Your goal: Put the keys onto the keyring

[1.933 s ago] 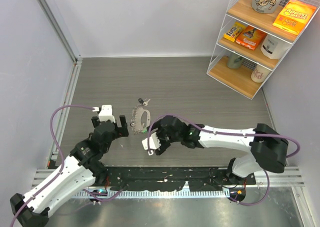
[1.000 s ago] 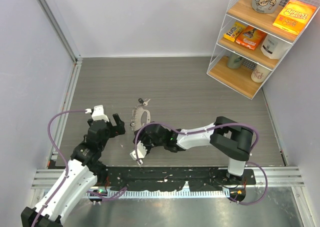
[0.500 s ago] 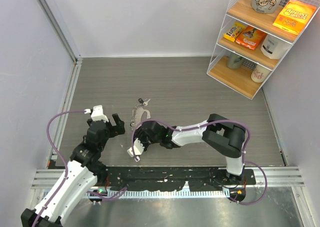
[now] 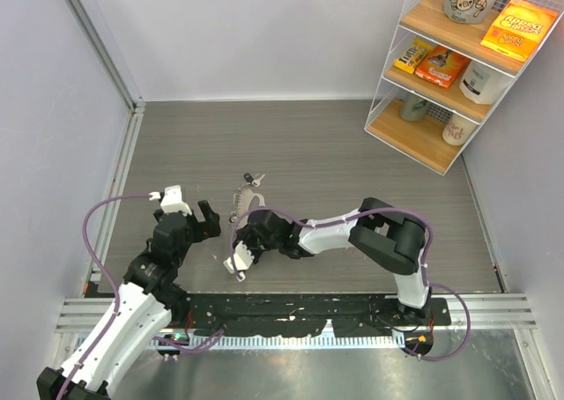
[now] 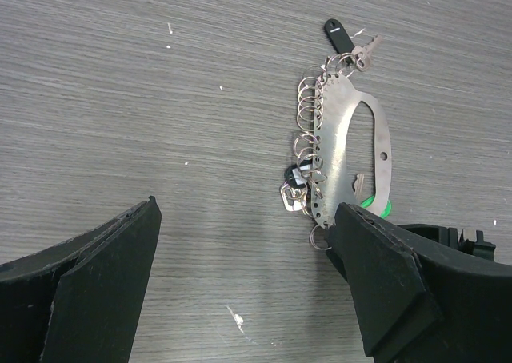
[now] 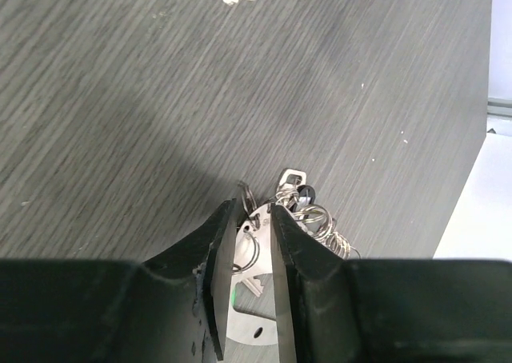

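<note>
Grey wood-grain table (image 4: 352, 153), keyring (image 5: 334, 151) near centre, pale walls (image 4: 247, 39), wire shelf (image 4: 421, 136)

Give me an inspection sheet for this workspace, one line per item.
Surface: grey wood-grain table, with a few white specks.
Job's things: keyring lies flat, with the green piece at its near end. The keys sit at its far end, and more sit among the small rings on its edge.
Clutter: nothing seen.
Grippers: left gripper is open above the table beside the keyring. Right gripper is closing on the keyring's edge.
Cables: purple cables loop off both arms.
Surroundings: wire shelf rack at far right holds boxes and mugs; grey walls.
</note>
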### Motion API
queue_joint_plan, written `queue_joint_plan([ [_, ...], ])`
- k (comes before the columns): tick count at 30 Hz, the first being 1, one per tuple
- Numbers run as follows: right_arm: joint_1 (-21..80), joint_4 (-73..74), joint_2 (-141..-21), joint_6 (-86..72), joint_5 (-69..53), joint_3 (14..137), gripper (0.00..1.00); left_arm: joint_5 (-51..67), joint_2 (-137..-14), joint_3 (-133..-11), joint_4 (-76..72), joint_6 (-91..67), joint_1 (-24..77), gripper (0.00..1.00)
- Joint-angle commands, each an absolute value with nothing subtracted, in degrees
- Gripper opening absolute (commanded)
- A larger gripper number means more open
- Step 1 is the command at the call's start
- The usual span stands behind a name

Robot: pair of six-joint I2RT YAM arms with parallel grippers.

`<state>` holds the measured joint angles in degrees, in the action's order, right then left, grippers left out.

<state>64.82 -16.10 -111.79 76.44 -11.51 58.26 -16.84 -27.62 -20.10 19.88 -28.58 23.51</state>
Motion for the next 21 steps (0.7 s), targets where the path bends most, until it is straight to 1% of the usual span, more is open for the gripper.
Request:
queue_joint_plan([
  [1, 64.34, -16.00, -112.41, 77.78, -12.83, 60.82, 0.29, -16.61, -27.42, -20.13, 16.96, -29.18, 23.20, 0.99],
  [9, 63.90, -15.47, -112.85, 77.87, -13.01, 61.26, 0.25, -16.61, -27.60, -20.13, 17.05, -29.18, 23.20, 0.99],
  [17, 63.46, -14.94, -113.47, 77.78, -13.18, 61.87, 0.24, -16.61, -27.42, -20.21, 17.14, -29.09, 23.20, 0.99],
  [21, 63.37, -14.68, -113.73, 77.70, -13.27, 62.31, 0.20, -16.70, -27.42, -20.04, 17.14, -29.18, 23.20, 0.99],
])
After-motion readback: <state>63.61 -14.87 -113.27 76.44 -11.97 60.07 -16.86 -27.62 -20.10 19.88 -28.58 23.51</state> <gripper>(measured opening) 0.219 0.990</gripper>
